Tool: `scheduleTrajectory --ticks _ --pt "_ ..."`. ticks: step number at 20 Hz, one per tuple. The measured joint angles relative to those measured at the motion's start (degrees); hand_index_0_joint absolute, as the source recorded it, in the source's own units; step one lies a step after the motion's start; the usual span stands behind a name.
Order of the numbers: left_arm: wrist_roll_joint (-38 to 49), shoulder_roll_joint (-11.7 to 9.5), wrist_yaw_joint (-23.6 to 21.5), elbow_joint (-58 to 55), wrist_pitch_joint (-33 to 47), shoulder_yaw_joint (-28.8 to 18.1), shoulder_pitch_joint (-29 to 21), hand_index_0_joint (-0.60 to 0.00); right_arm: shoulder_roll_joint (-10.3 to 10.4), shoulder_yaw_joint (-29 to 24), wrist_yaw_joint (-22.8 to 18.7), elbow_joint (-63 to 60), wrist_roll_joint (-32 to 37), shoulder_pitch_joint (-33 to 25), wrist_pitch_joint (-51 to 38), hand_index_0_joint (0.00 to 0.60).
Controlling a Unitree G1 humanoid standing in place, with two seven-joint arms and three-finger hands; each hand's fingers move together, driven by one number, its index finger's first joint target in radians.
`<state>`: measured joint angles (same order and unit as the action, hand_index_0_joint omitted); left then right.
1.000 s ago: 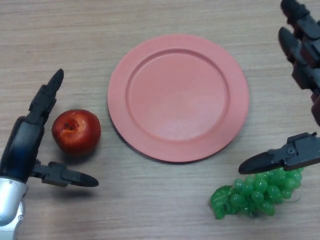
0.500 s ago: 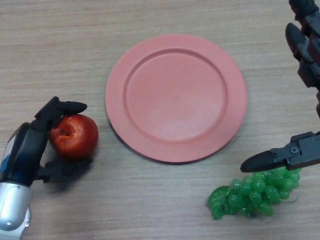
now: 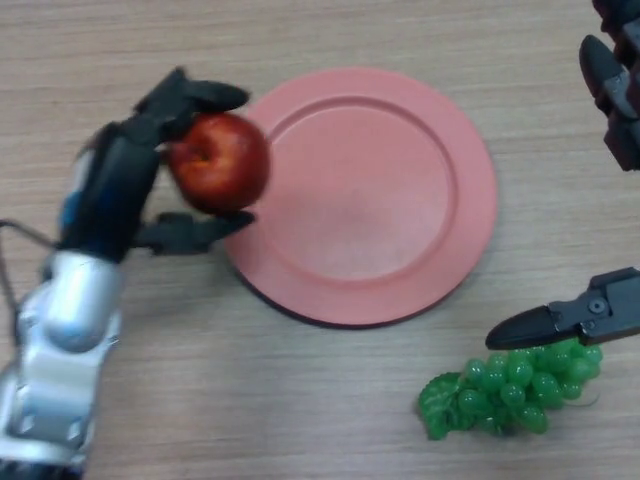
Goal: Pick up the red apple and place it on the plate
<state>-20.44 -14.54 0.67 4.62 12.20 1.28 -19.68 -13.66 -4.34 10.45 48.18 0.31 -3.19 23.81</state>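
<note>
The red apple sits at centre-left of the frame, clamped between the curled fingers and thumb of the left hand, overlapping the left rim of the plate; the plate's centre lies rightward, while the right hand waits open at the right edge

left arm's reaching in from the lower left, silver forearm angled up, left hand curled round the red apple, fingers over the top and thumb underneath. right hand sits at the right edge, thumb and fingers spread apart, holding nothing
</note>
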Motion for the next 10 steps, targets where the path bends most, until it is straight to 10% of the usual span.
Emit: scheduleTrajectory --ticks 8,10 --pt "3.67 4.36 1.96 9.31 -7.98 9.48 -6.59 -0.600 -0.03 -2.24 -0.66 0.10 2.54 1.68 -0.02 0.000" --pt "6.09 4.40 1.49 9.98 -8.13 9.65 -6.97 -0.399 -0.03 -3.01 -1.03 0.11 4.65 2.46 -0.03 0.000"
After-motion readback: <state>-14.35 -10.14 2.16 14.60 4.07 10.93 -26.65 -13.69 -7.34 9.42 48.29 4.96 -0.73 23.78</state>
